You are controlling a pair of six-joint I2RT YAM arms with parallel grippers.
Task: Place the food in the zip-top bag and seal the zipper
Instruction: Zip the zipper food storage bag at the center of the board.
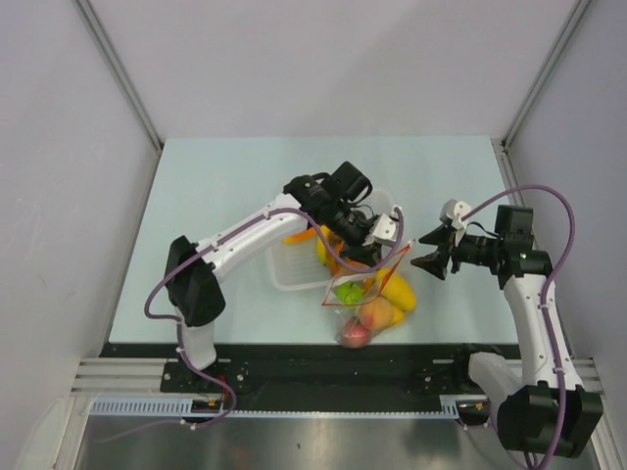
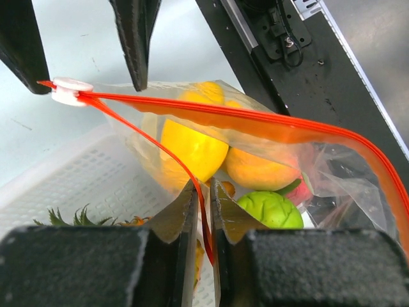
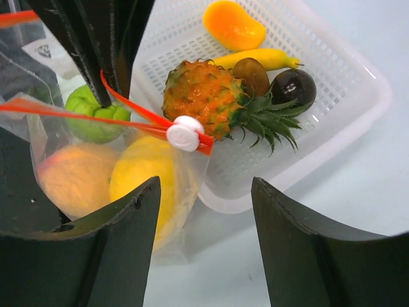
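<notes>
Left wrist view: left gripper (image 2: 202, 188) is pinching the limp, slippery bag (image 2: 332, 173) by its zipper (image 2: 255, 118), above the tabletop's (image 1: 216, 196) middle; right gripper (image 3: 204, 185) is hanging open, facing the slider (image 3: 185, 133), likely the firmest hold.

bag (image 2: 358, 192): clear crinkly plastic, glossy | basket (image 3: 332, 64): white perf. plastic | toy fruit (image 3: 201, 96): glossy plastic

White perforated basket (image 3: 345, 83); pale table (image 1: 216, 186)

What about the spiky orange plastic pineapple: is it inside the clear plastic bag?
No, the pineapple lies in the white perforated basket, outside the bag.
</notes>
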